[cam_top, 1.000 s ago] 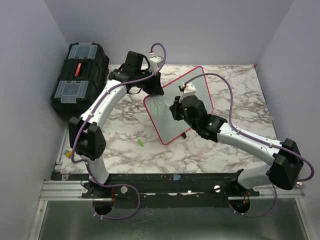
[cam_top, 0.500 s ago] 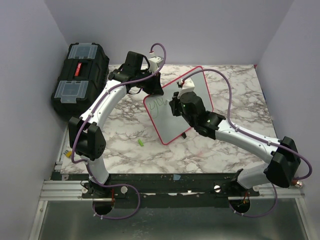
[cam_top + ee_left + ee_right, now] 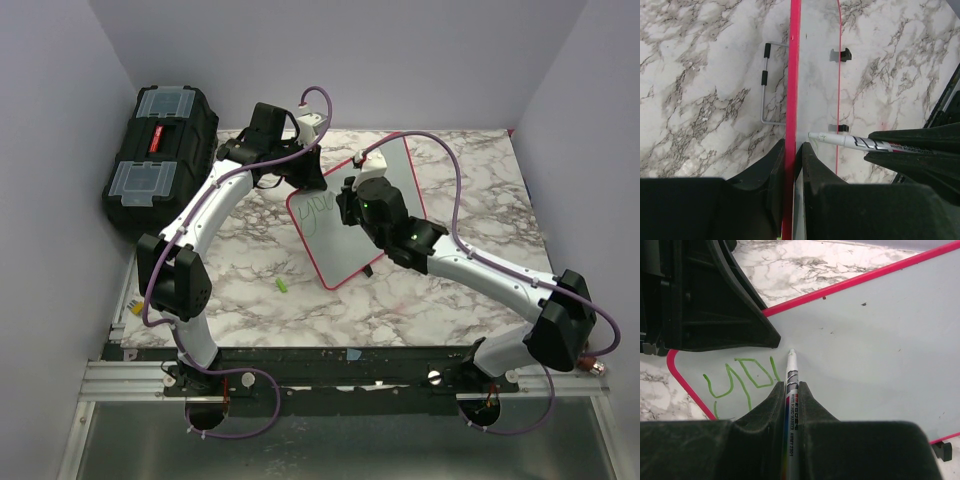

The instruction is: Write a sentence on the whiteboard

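Observation:
The whiteboard (image 3: 350,255) with its red-pink frame stands tilted mid-table. My left gripper (image 3: 308,178) is shut on the board's upper left edge; the wrist view shows the frame (image 3: 792,75) clamped between my fingers (image 3: 771,165). My right gripper (image 3: 352,200) is shut on a white whiteboard marker (image 3: 791,385), whose tip touches the board (image 3: 865,355) just right of green lettering (image 3: 742,377) that reads about "you". The marker also shows in the left wrist view (image 3: 850,141). Only this start of the sentence (image 3: 317,208) is visible.
A black toolbox (image 3: 160,150) with clear lid compartments sits at the back left against the wall. A small green cap (image 3: 283,286) lies on the marble table near the board's front corner. The board's wire stand (image 3: 765,85) rests behind it.
My right gripper has moved up and toward the back along the board with the marker. The green lettering has grown to the right. The left arm has not moved.

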Action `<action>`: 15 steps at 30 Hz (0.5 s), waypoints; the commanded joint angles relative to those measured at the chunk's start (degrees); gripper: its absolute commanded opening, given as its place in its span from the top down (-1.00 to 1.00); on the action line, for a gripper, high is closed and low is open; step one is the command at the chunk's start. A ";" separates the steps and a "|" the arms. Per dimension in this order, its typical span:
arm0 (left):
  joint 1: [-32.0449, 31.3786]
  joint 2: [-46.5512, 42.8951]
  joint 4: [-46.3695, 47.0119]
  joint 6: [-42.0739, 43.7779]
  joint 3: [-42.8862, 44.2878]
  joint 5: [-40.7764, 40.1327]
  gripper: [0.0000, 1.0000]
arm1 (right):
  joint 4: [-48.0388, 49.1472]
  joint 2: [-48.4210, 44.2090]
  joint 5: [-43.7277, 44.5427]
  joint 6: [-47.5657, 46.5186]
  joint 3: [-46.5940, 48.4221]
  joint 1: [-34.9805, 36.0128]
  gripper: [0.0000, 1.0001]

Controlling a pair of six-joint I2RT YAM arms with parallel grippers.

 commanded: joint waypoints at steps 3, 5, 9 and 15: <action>-0.66 -2.87 -0.05 2.36 -0.32 -1.02 1.00 | 1.16 1.83 -0.04 0.00 0.99 0.03 0.99; -0.66 -2.84 -0.18 2.45 -0.23 -1.18 1.00 | 1.07 1.66 -0.23 0.36 0.51 0.03 0.99; -0.66 -2.77 -0.44 2.60 0.08 -1.37 1.00 | 0.38 1.01 -0.66 1.18 -0.81 0.05 0.99; -0.66 -2.83 -0.50 2.63 0.38 -1.40 1.00 | -0.40 -0.16 -1.10 2.14 -2.92 0.09 0.99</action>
